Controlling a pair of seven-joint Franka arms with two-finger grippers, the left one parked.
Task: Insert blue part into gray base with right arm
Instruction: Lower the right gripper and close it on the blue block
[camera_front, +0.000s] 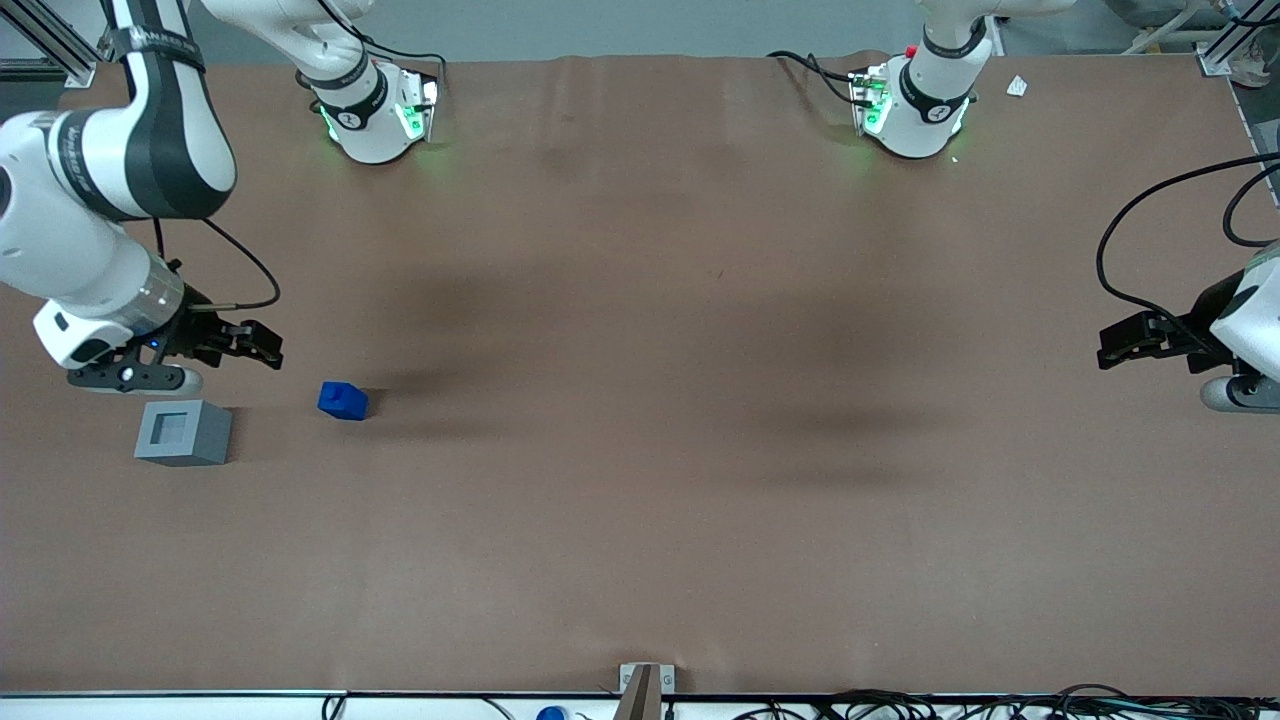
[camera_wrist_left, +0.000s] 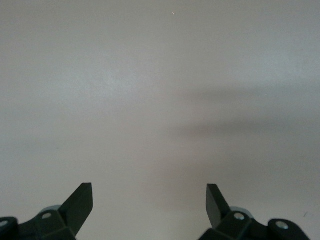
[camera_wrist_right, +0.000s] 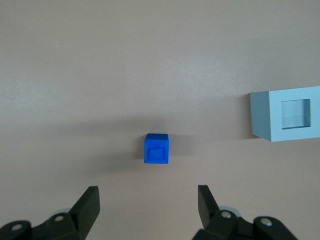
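We find the right arm (camera_front: 95, 190) with its tool (camera_front: 262, 345) hanging above the bench (camera_front: 640, 500), fingers (camera_wrist_right: 90, 205) spread apart and holding nothing. The blue part (camera_front: 342, 400) stands free on the bench with its stub upward, near the tool and slightly nearer the front camera. In the wrist view the part sits centred ahead of the gap between the fingers, which we judge to be a deliberate line-up for a straight descent. The gray base (camera_front: 184, 432) rests on the bench beside the part, apart from it, toward the working arm's end, recess facing up and unfilled. We judge the grasp not yet begun; insertion remains outstanding.
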